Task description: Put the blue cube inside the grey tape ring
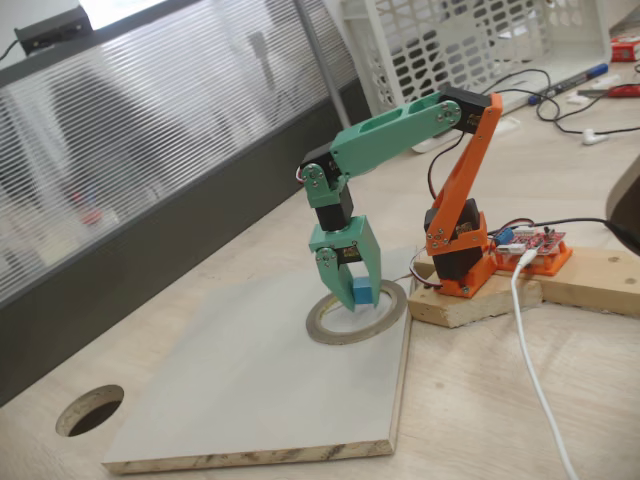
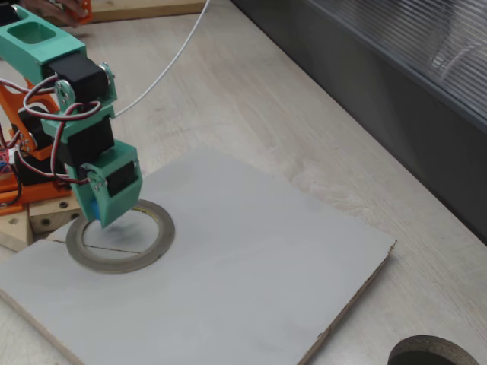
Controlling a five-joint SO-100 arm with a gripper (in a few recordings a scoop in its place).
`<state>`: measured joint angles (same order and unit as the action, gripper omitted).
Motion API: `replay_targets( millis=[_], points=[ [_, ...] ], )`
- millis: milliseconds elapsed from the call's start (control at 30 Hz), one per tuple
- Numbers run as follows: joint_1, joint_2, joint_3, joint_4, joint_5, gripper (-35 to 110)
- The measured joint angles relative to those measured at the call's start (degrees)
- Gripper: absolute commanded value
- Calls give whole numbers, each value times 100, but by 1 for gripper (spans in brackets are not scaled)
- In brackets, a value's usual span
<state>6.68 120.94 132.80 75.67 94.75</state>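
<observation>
My green gripper [image 1: 352, 297] points straight down over the grey tape ring [image 1: 392, 316], which lies flat on the pale board near the arm's base. The blue cube [image 1: 362, 291] sits between the green jaws, which are shut on it, with its lower end just above or at the board inside the ring. From the other side, the gripper [image 2: 102, 219] hangs over the far-left part of the ring [image 2: 163, 230], and a sliver of the blue cube [image 2: 93, 207] shows at the jaw's edge.
The grey board [image 1: 250, 390] lies on the wooden table. A round dark hole [image 1: 90, 410] is cut in the table by the board's corner and shows as the hole [image 2: 434, 353]. The orange base [image 1: 460, 250] stands on wooden blocks with a white cable [image 1: 530, 350].
</observation>
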Motion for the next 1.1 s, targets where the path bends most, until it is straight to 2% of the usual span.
replay_targets(
  millis=[433, 667, 1100],
  points=[
    [0, -18, 0, 0, 0, 6],
    [-18, -18, 44, -554, 0, 6],
    [0, -18, 44, -633, 0, 6]
  ],
)
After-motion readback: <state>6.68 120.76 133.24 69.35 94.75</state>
